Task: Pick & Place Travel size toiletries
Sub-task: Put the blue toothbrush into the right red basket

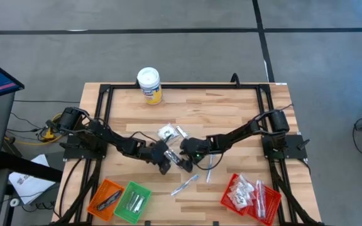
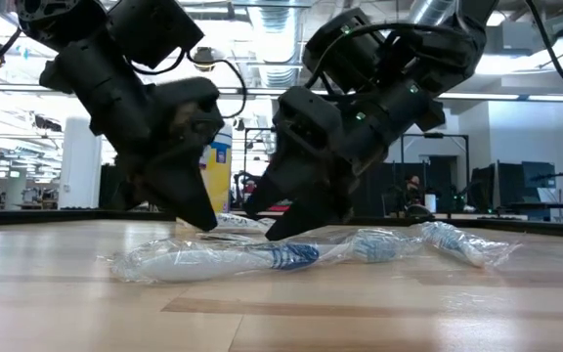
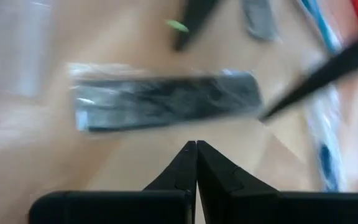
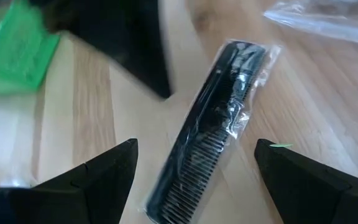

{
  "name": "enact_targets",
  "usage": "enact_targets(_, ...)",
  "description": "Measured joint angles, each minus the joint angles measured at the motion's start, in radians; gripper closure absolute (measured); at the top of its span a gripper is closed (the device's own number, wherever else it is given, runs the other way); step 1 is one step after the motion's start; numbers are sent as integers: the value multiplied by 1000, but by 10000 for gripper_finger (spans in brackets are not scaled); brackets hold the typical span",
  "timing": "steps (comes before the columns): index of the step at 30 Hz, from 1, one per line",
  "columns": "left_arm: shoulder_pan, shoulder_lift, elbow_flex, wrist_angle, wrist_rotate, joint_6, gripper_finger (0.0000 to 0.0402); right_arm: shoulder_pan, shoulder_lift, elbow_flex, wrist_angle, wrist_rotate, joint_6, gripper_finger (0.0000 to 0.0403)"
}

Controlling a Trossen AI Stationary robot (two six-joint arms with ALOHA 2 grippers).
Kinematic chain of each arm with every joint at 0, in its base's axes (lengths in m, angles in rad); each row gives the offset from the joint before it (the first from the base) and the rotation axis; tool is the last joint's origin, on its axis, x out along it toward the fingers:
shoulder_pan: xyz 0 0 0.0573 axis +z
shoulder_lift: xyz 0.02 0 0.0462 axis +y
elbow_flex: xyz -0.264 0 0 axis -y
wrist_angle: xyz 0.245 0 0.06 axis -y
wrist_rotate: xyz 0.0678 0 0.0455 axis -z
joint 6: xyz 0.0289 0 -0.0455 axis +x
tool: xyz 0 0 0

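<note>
A black comb in a clear wrapper (image 4: 211,138) lies flat on the table, one of the travel size toiletries. My right gripper (image 4: 194,152) is open, with one finger on either side of the comb and neither touching it. In the high view it is at mid-table (image 1: 186,152). My left gripper (image 3: 196,147) is shut, its tips just short of the comb's long side (image 3: 166,102); it shows beside the right one (image 1: 166,167). White sachets (image 1: 167,132) lie just beyond, and wrapped toothbrushes (image 2: 262,256) lie nearer the front edge.
An orange basket (image 1: 105,198) and a green basket (image 1: 132,201) stand at the front left, and a red basket (image 1: 250,194) holding sachets at the front right. A yellow canister with a white lid (image 1: 149,85) stands at the far edge. A black frame borders the table.
</note>
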Motion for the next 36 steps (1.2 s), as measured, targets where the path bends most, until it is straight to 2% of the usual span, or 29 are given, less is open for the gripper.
enact_targets(3,0,0,0,53,57,93,401,-15,-11,23,-34,-31,24,81)
enact_targets(7,8,0,1,78,72,179,402,-31,-52,68,-160,-64,-20,87)
enact_targets(16,41,0,1,102,145,258,402,-17,-268,138,-456,-56,-124,143)
enact_targets(22,45,6,3,115,161,340,402,49,-389,140,-647,-56,-100,166)
enact_targets(26,59,57,41,119,223,375,402,98,-442,142,-755,-44,-7,189)
enact_targets(29,64,125,102,119,258,412,402,132,-446,141,-821,-43,38,238)
enact_targets(33,64,218,204,120,270,422,402,177,-441,141,-844,-40,61,366)
enact_targets(34,64,239,227,119,270,421,402,187,-437,141,-843,-30,68,383)
enact_targets(36,66,276,266,106,266,412,402,208,-436,140,-855,6,101,386)
